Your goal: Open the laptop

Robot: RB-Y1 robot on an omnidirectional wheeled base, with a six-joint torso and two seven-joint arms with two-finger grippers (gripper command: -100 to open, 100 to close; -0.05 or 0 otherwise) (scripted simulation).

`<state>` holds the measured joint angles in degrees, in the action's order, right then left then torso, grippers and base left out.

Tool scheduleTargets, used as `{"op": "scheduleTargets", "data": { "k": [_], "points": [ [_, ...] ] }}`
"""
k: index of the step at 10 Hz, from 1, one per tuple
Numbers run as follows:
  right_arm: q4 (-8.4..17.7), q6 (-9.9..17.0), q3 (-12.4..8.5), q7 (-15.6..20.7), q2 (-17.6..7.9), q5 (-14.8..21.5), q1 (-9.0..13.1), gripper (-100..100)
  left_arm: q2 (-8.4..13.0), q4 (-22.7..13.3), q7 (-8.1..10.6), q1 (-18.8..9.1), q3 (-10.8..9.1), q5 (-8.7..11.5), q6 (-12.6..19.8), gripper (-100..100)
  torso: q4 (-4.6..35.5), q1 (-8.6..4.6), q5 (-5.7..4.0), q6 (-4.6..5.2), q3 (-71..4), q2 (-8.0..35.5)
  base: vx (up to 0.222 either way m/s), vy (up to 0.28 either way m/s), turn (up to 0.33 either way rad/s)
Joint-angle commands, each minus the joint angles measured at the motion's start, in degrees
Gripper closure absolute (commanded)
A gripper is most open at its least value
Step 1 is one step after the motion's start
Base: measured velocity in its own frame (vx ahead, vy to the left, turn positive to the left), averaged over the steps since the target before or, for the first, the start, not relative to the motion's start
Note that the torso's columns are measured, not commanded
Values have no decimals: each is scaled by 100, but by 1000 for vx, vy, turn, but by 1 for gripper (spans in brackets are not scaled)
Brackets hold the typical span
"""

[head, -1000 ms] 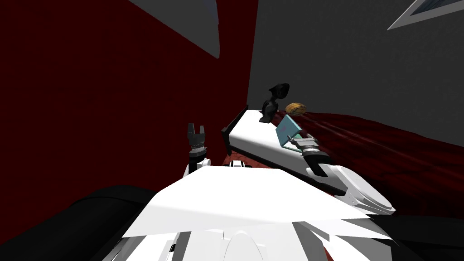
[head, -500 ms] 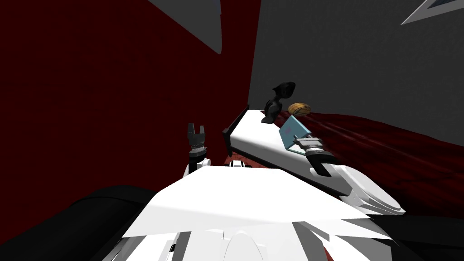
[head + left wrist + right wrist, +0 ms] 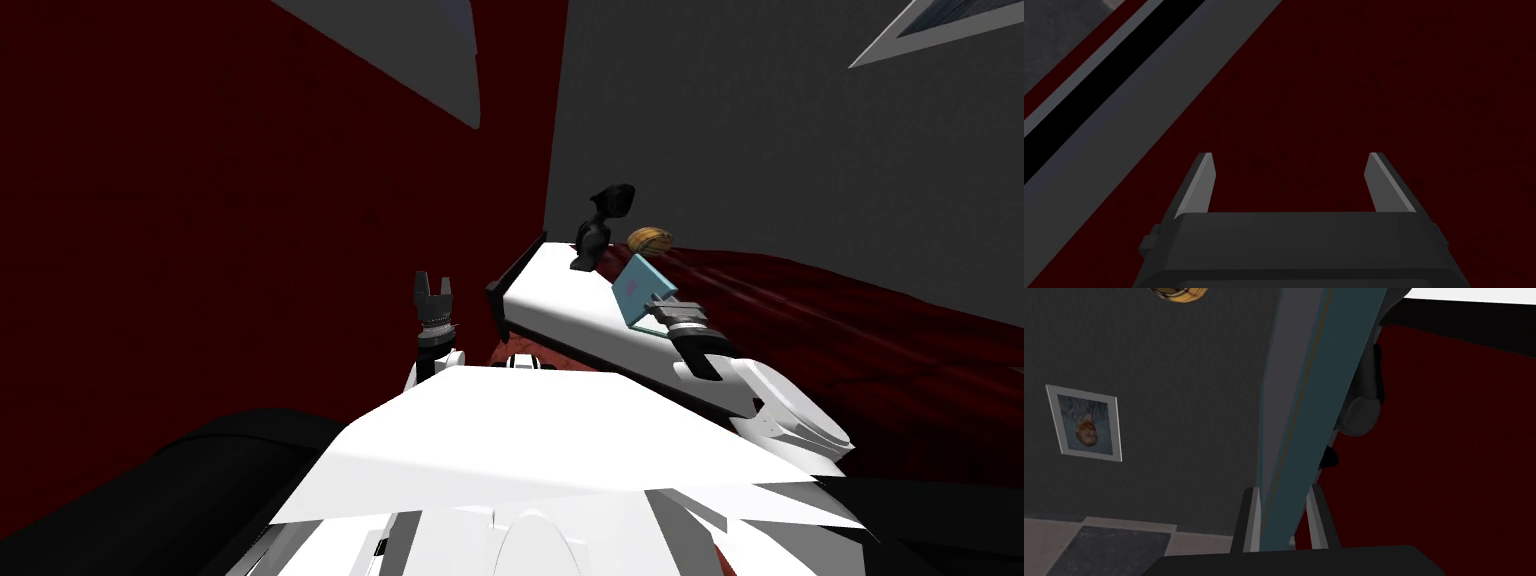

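1. The white tabletop (image 3: 560, 290) sits at the same place against the dark red wall. The whole head view has swung a little one way and back over the last second, which is my head's move, not the furniture's.
2. The laptop (image 3: 632, 285) lies on the tabletop's near right part, just in front of the black figure (image 3: 600, 228). Its teal lid is already raised and stands steeply. Measured against the figure, the lid has hardly shifted since a second ago, though the thin wedge between lid and base that showed then is now harder to make out. I judge the opening to be nearly done, with only a little swing left, if any.
3. The right gripper (image 3: 660, 308) is at the lid's free edge. In the right wrist view its fingers (image 3: 1250, 518) are closed on the lid's thin edge (image 3: 1309, 403), one on each face. The hand has drifted slightly outward from the figure, consistent with carrying the lid back.
4. The left gripper (image 3: 433, 283) hangs raised beside the tabletop's near end, unchanged, with its fingers (image 3: 1204, 180) spread wide and holding nothing.
5. The round brown thing (image 3: 650, 239) behind the laptop has not been disturbed.
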<state>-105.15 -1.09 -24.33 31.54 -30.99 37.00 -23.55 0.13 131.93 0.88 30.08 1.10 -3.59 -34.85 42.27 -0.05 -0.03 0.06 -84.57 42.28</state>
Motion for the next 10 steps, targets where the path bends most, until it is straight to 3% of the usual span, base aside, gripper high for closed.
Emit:
{"op": "scheduleTargets", "data": {
  "k": [1, 2, 3, 10],
  "points": [
    [191, -43, -8, -332, 80, -341, 239, 100, 0, 0, 0, 0, 0, 0, 0, 0, -1, 4, 3, -3, -4, -4, -71, -85, -10],
    [133, -17, 0, -260, 48, -276, 181, 100, 0, 0, 0, 0, 0, 0, 0, 0, -1, 9, 4, -3, -4, -5, -28, -36, 6],
    [329, -150, -2, -403, 226, -430, 354, 100, -1, 0, 0, 1, 1, 0, 0, 0, -3, 23, 6, -2, -7, -12, -27, -56, -35],
    [906, -537, -8, -746, 755, -848, 842, 100, -1, 0, 0, 1, 1, 0, 0, 0, -35, -67, -46, 17, -19, -40, -25, -65, -30]
  ]
}}
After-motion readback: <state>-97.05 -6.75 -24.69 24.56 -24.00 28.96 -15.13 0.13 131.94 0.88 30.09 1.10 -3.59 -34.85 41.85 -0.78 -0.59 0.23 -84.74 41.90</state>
